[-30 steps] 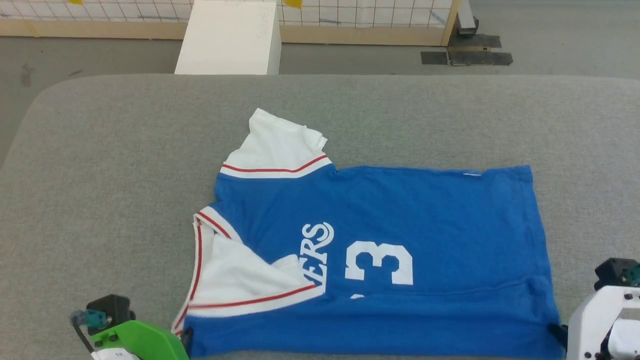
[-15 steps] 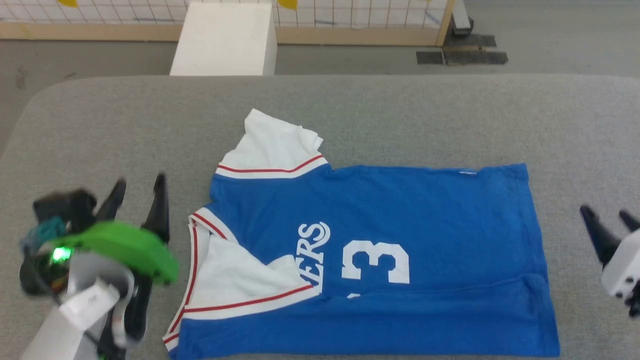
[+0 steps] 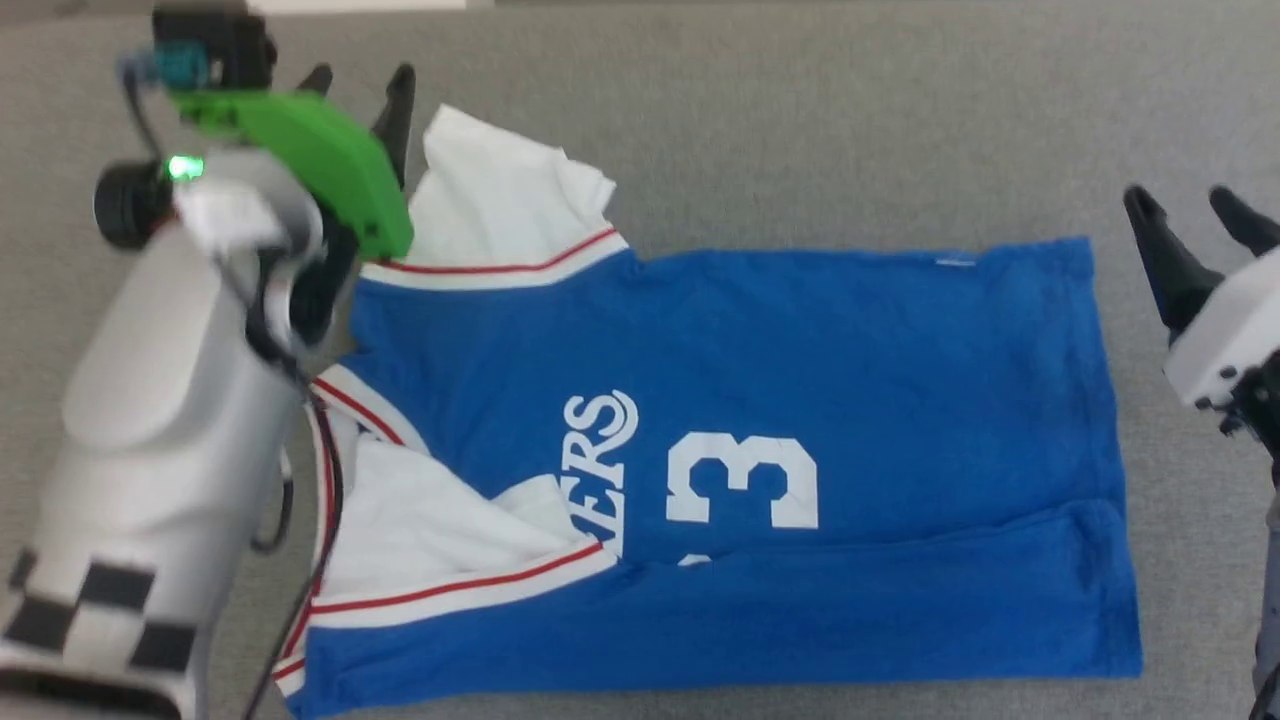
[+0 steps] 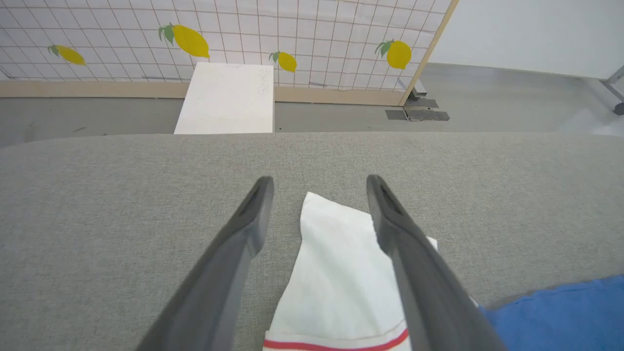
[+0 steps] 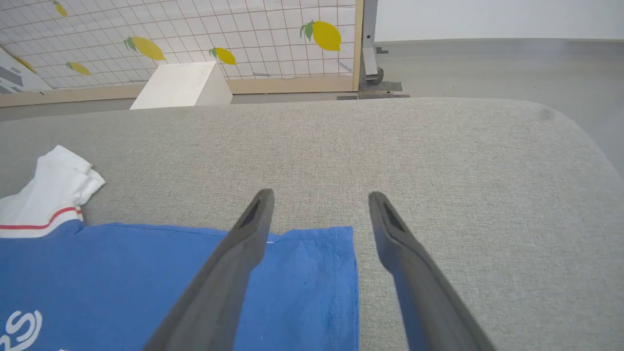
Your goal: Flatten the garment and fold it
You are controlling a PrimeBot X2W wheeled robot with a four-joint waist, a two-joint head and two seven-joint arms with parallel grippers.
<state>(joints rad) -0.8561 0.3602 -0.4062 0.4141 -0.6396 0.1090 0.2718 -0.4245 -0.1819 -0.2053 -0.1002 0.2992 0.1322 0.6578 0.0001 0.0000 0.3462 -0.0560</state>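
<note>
"Letting go already? What's different from a second ago?"

"Both ends of me. A second ago my left gripper and right gripper sat low at the shirt's near corners, 7 and 5 o'clock in my head view. Now both are spread wide and hold nothing. They have travelled to the far side, the left to 11 o'clock and the right to 2 o'clock."

"Did the shirt move?"

"I judge not. The shirt lies mid-table, chest up, collar toward 9 o'clock, hem toward 3. My head has tipped down, so the shirt sits differently in the picture, but its shape matches. The strip folded over along the 6 o'clock edge stays put with nothing pinning it."

"So what's next?"

"Probably the far edge. From the left wrist, my fingers straddle the far sleeve. From the right wrist, the hem corner lies between my fingers, just short of the tips. I see no contact with the cloth at either end."

"Any worry?"

"The far sleeve is rumpled at its end, and the near sleeve lies bunched over the lettering. Soft cloth drags, so a lopsided pinch would likely skew the fold."
</note>
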